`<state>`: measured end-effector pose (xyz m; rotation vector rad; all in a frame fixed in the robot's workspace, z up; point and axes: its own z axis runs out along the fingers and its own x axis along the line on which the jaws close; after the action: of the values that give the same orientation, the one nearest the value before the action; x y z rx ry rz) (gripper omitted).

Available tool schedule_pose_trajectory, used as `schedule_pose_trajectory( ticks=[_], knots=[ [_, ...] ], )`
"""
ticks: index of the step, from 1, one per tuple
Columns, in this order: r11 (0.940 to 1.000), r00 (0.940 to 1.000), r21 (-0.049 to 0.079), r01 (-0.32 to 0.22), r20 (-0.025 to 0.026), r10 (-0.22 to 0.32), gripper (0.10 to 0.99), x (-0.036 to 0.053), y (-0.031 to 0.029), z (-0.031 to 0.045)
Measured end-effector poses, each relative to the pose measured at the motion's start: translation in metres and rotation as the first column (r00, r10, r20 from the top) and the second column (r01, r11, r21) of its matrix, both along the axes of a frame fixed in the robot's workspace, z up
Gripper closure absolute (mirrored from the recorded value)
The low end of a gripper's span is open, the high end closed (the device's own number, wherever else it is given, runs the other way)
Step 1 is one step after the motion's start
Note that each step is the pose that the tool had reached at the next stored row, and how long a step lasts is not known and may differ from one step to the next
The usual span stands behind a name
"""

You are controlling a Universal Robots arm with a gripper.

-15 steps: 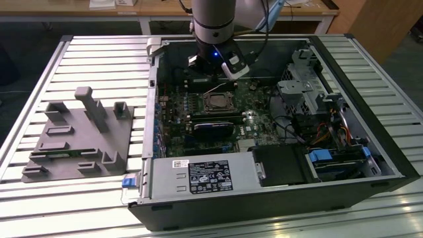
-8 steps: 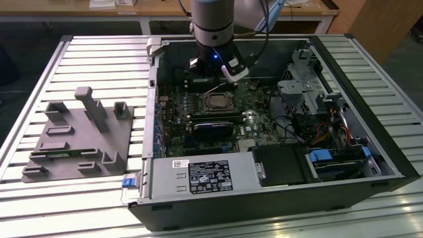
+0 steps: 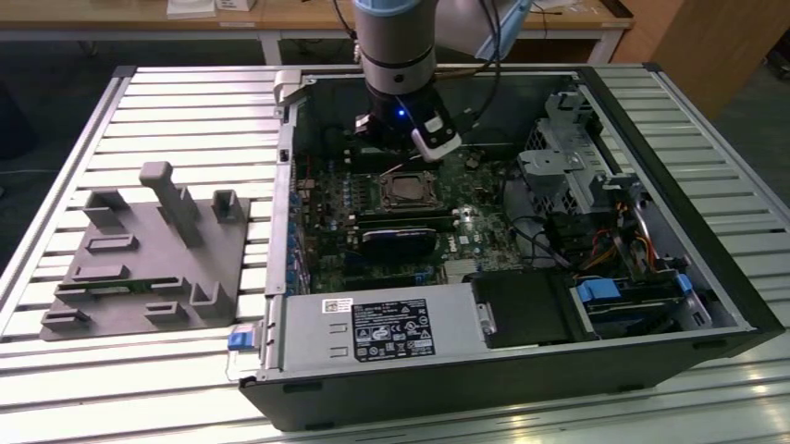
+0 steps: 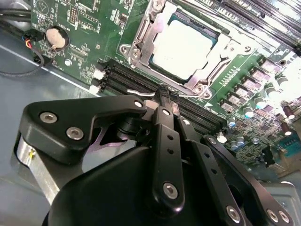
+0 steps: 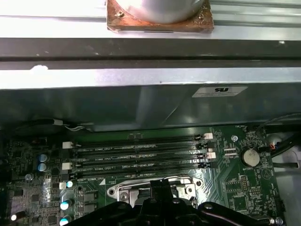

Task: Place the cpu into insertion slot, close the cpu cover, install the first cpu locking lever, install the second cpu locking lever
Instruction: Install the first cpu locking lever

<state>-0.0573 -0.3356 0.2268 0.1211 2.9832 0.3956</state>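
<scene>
**CPU seated under its cover, end effector poised beside the socket**

The cpu lies flat in its socket on the motherboard, pale metal top upward. The cpu cover is folded down around it, framing the chip through its open middle. The end effector hangs just beside the socket's edge, over the memory slots. Its fingertips look pressed together with nothing between them, though they are seen from behind, so that is a best reading.

The chip is probably light, rigid and slick on top, with a delicate underside. Holding it by opposite edges would suit it, never pressing on the face. The cover is thin sheet metal on a hinge: stiff enough to push down, but easily bent if pried sideways. I cannot tell whether either locking lever is latched.

The surroundings are crowded. The memory slots run right alongside the socket, capacitors stand near one corner, and a coin battery sits farther off. In the exterior view the case wall hems the board in, and a grey fixture rests on the counter outside it.
</scene>
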Motion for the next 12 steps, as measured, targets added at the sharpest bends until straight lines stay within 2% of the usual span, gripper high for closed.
schedule_pose_trajectory(
  ticks=[12],
  knots=[
    [0.9995, 0.9995, -0.004, 0.031, 0.0004, -0.031, 0.980, 0.0016, 0.0076, -0.0086]
  ],
)
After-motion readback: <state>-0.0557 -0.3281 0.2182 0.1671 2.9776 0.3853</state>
